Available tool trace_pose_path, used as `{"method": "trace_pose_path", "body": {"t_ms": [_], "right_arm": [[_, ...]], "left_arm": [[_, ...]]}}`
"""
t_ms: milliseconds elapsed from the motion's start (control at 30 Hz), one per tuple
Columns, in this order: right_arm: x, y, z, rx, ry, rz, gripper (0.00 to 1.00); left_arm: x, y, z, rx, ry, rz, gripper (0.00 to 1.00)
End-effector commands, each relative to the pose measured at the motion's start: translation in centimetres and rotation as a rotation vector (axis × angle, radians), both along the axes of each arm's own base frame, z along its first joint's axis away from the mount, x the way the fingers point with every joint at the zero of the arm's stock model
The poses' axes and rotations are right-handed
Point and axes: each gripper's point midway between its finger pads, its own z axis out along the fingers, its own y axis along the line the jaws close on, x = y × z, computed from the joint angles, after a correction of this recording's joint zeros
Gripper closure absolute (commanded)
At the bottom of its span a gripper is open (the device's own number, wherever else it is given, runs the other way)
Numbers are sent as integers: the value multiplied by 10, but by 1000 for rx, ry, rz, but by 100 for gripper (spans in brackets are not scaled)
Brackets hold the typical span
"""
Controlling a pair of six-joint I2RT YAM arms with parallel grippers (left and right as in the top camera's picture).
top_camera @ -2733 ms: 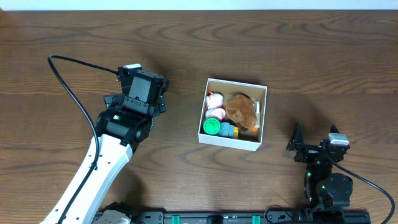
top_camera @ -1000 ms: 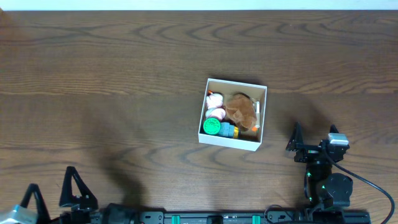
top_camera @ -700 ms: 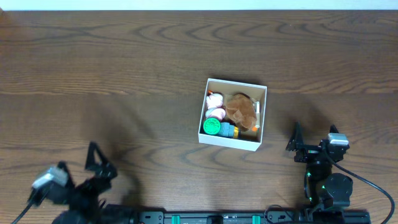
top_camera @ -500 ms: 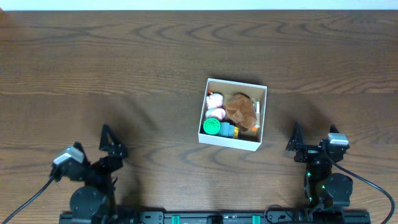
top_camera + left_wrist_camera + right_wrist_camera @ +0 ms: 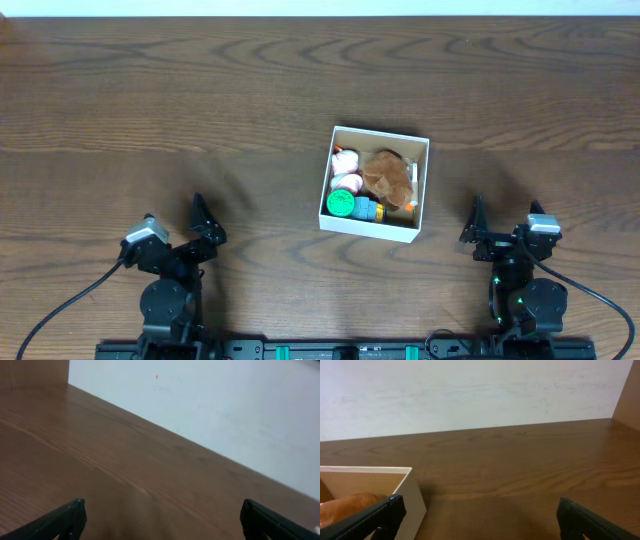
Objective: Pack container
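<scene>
The container is a white-walled square box with a brown floor, at the table's middle right. It holds a brown plush toy, a pink and white toy, a green round toy and a small blue and yellow piece. My left gripper is open and empty at the front left, far from the box. My right gripper is open and empty at the front right, just right of the box. The right wrist view shows the box's corner wall and some brown plush.
The table is dark brown wood. A white wall runs behind its far edge. Both arms rest at the front edge.
The left arm has pulled back from beside the box, swung down to the front left and settled in its rest pose. The right arm and the box's contents have not moved.
</scene>
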Motion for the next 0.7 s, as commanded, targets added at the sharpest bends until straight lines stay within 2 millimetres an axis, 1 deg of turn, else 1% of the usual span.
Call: {"method": "trace_pose_path", "body": {"t_ms": [0, 300, 500, 667], "right_arm": [[0, -2, 0, -11, 0, -7, 1], [0, -2, -1, -11, 1, -7, 1], [0, -2, 0, -11, 0, -7, 1], [0, -2, 0, -11, 0, -7, 1]], "left_arm": [[1, -1, -6, 58, 15, -13, 2], [4, 1, -25, 62, 35, -5, 2], [4, 8, -24, 69, 32, 23, 2], [4, 8, -24, 69, 32, 24, 2]]}}
